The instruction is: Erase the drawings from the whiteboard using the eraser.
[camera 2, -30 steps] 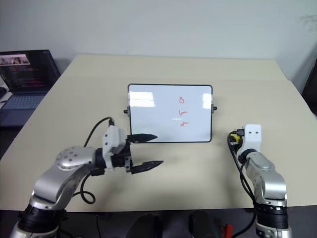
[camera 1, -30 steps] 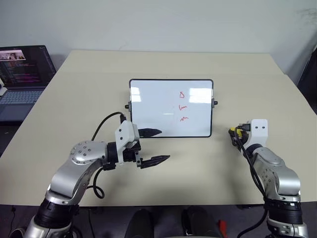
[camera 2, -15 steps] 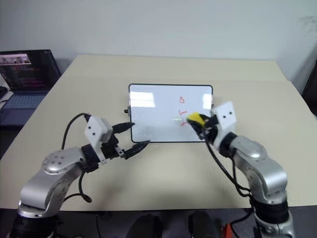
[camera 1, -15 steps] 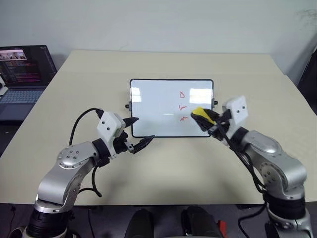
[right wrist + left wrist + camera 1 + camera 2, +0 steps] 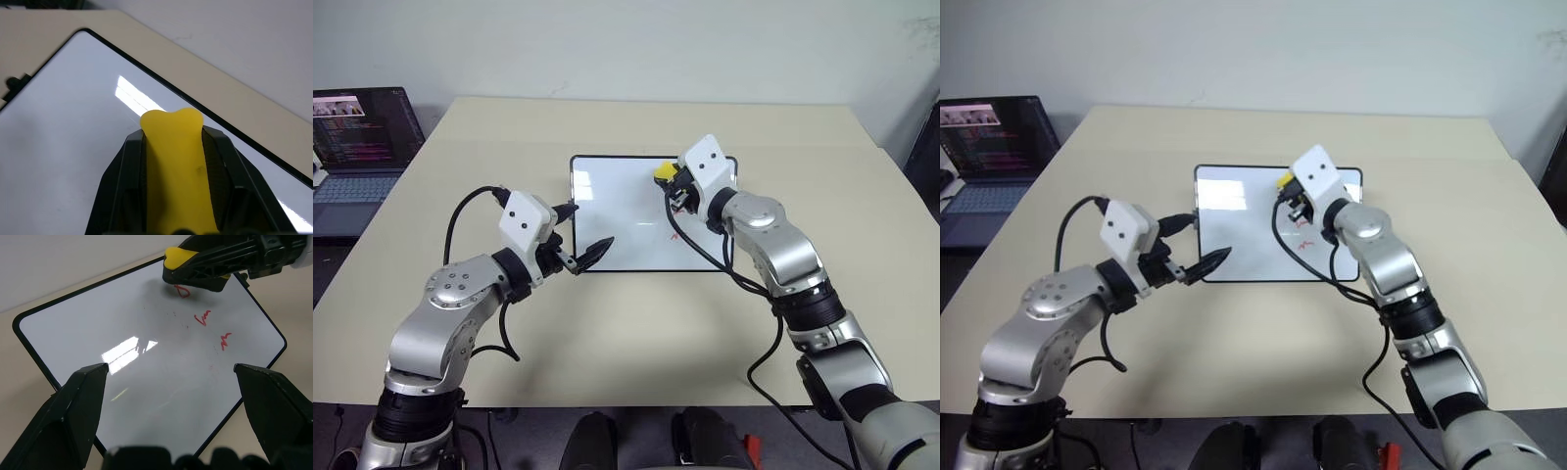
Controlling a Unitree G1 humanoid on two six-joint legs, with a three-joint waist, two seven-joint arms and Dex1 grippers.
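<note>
The whiteboard (image 5: 636, 215) lies flat near the middle of the beige surface (image 5: 636, 333), its thin black frame intact and its glossy face catching window glare. The right gripper (image 5: 672, 179) is positioned over the upper part of the board, toward its right side, with its fingers (image 5: 221, 161) clamped tightly on the eraser (image 5: 176, 166); the yellow block is squeezed between them, and its tip bulges out past them. In the left wrist view the eraser (image 5: 181, 257) sits directly at the topmost of the drawings (image 5: 203, 319), partly covering that red mark; whether it presses on the board or is held just above it cannot be determined. The two lower red squiggles remain fully visible and unsmudged on the board, in a column below the eraser. From the head views only part of the red marks can be seen beneath the right arm, whose black cable hangs across the board. The left gripper (image 5: 579, 235) is held at the left edge of the whiteboard, its fingers (image 5: 78, 401) spread wide apart and empty, one fingertip over the lower left corner of the board and the other near the left side of the frame; contact with the board cannot be confirmed. A laptop (image 5: 357, 147) with a lit screen stands off the surface's far left edge, well apart from the board.
</note>
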